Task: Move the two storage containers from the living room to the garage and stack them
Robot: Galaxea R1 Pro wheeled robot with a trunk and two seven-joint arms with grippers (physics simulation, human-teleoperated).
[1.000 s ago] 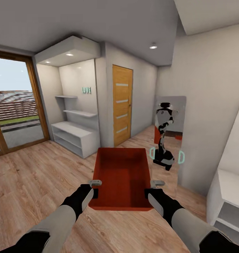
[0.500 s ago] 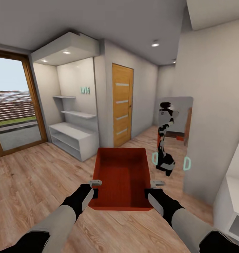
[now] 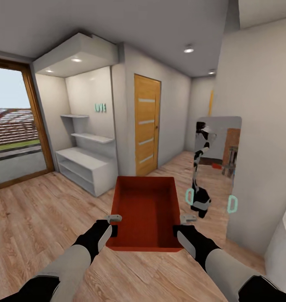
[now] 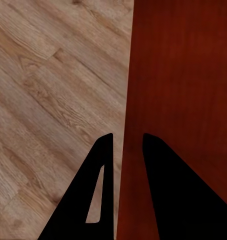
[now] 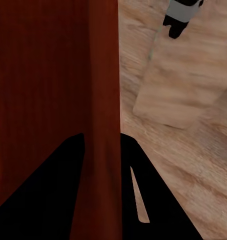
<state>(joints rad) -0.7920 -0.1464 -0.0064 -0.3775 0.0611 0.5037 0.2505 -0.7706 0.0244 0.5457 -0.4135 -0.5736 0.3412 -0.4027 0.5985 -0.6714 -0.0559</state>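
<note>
The bin [image 3: 145, 214] is carried in front of the trunk, above the wood floor [image 3: 42, 209], held level between the two arms. The left hand [image 3: 114, 224] pinches the bin's left wall: in the left wrist view the wall runs up between the two dark fingers [image 4: 101, 165], one inside and one outside. The right hand [image 3: 184, 224] clamps the right wall the same way, the rim caught between its fingers [image 5: 73, 165] in the right wrist view. Both grips sit near the bin's near end, so most of the bin hangs out ahead of the hands.

That is the main risk, as I judge it: with the load forward of the pinch points, a jolt from the base could let the far end droop and the thin walls slip out of the fingers. If one hand loosens, the bin would twist and drop.

The route is the other concern. A mirror [image 3: 218, 163] leans at the wall on the right, a white shelf unit [image 3: 86, 170] stands to the left, and a wooden door [image 3: 146, 126] lies ahead beside a narrowing corridor. A wide turn could knock the bin's front corner on the wall or mirror. The garage is not in sight, so a long carry remains.
</note>
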